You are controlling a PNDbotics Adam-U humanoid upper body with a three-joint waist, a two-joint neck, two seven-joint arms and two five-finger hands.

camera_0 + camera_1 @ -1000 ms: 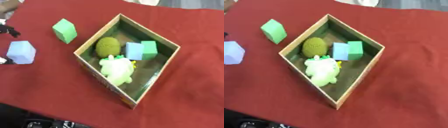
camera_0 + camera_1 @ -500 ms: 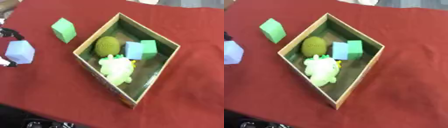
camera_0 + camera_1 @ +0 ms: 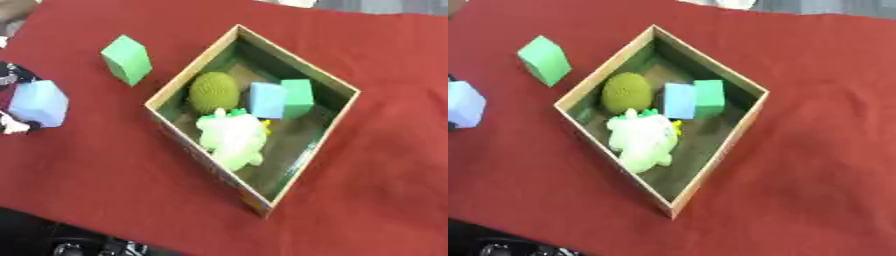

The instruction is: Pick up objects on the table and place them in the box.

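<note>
A red cloth [image 3: 385, 75] covers the table. At its left edge the left hand [image 3: 12, 100] seems to pinch the pale blue block [image 3: 38, 103], probably light and rigid, best held by opposite flat faces, well apart from the box [image 3: 197, 152].

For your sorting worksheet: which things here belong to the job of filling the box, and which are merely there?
Job: box; pale blue block in the left hand; green block on the cloth.
Merely there: red cloth; already boxed: olive ball, pale green toy, blue cube, green cube.
</note>
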